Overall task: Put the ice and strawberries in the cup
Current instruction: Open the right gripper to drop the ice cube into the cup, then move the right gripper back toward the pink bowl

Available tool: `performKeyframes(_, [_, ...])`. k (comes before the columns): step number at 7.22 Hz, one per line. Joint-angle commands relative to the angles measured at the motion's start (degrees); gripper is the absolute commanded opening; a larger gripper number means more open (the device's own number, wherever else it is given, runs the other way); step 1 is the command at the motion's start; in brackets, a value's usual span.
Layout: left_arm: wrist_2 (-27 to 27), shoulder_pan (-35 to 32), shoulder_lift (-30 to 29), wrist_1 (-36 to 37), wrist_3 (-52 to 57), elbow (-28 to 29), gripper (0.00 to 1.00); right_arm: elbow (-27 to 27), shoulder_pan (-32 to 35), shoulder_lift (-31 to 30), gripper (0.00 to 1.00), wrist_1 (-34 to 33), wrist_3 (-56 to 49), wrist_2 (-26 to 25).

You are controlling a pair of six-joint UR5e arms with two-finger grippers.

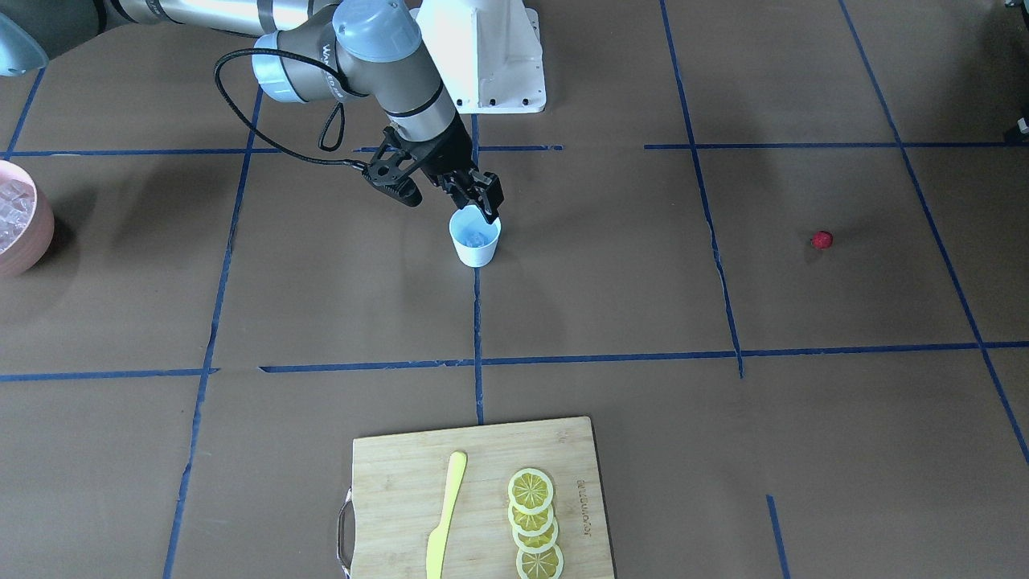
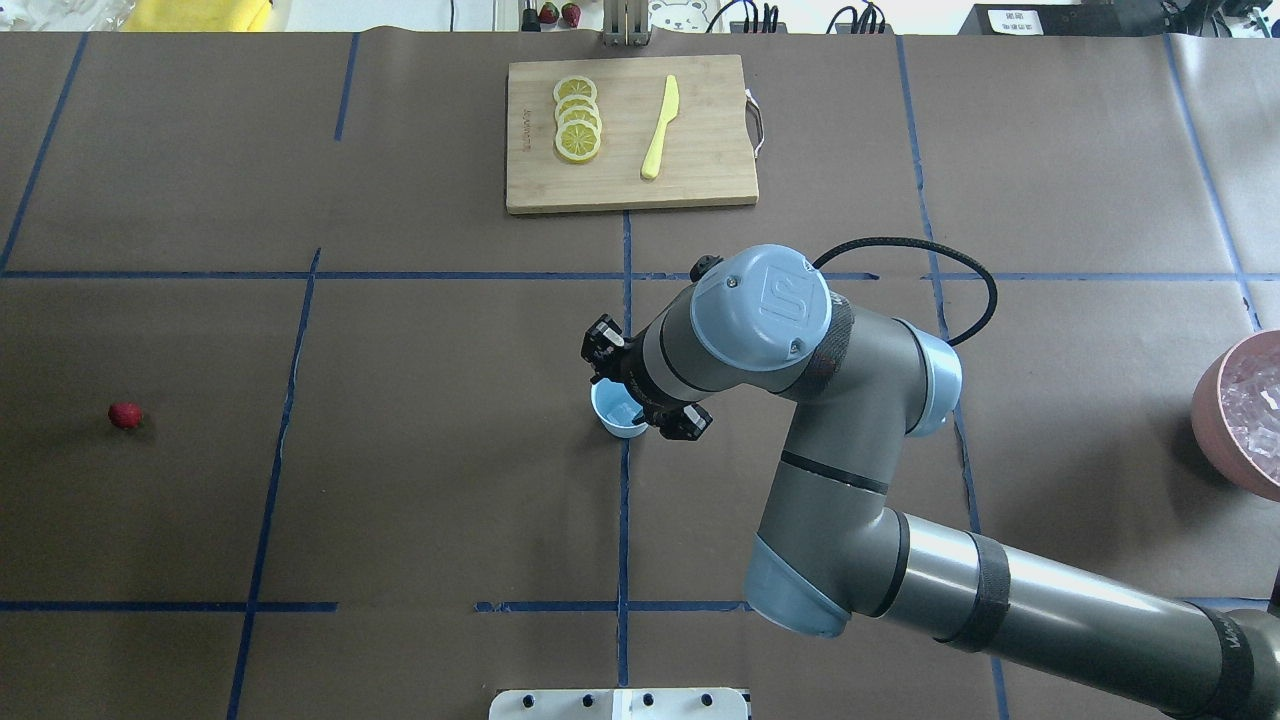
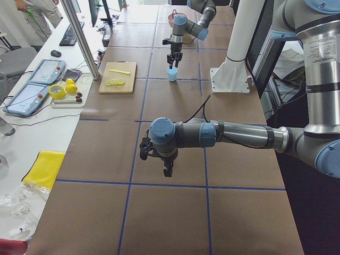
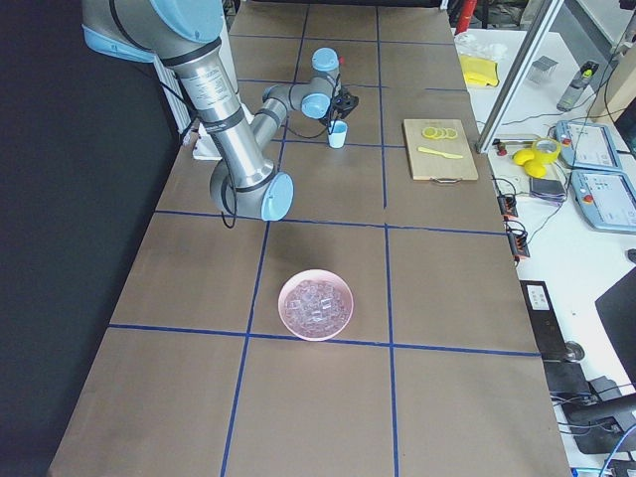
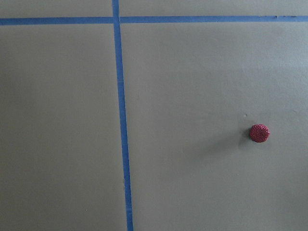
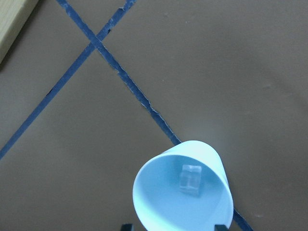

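The white cup (image 1: 474,249) with a pale blue inside stands at the table's middle. It holds one clear ice cube (image 6: 191,179). My right gripper (image 1: 479,205) hangs just over the cup's rim, open and empty, with its fingertips (image 6: 220,226) on either side of the cup (image 6: 159,192). In the overhead view the gripper (image 2: 635,400) covers part of the cup (image 2: 612,424). The red strawberry (image 1: 821,240) lies alone on my left side (image 2: 125,415) and shows in the left wrist view (image 5: 259,133). My left gripper (image 3: 159,162) hovers above the table there; I cannot tell whether it is open or shut.
A pink bowl (image 2: 1205,420) full of ice cubes stands at the far right edge (image 1: 36,245) (image 4: 283,303). A wooden cutting board (image 2: 700,180) at the far side carries lemon slices (image 2: 577,118) and a yellow knife (image 2: 660,128).
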Motion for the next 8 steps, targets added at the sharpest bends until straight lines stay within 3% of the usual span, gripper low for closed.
performKeyframes(1, [0.0,0.0,0.0,0.0,0.0,0.0,1.0,0.01,0.0,0.0,0.65,0.0,-0.05,0.0])
performKeyframes(3, [0.0,0.0,0.0,0.0,0.0,0.0,1.0,1.84,1.48,-0.7,0.65,-0.35,-0.23,0.96])
performKeyframes(4, [0.0,0.0,0.0,0.0,0.0,0.0,1.0,5.42,4.28,-5.66,0.65,-0.44,-0.4,3.05])
performKeyframes(5, [0.0,0.0,0.0,0.0,0.0,0.09,1.0,10.07,8.4,-11.46,0.72,-0.44,-6.06,7.69])
performKeyframes(7, [0.0,0.0,0.7,0.0,0.0,0.09,1.0,18.34,18.23,-27.61,0.73,-0.44,-22.46,16.48])
performKeyframes(8, [0.0,0.0,0.79,-0.09,0.0,0.0,1.0,20.73,24.37,-37.17,0.73,-0.18,-37.26,20.61])
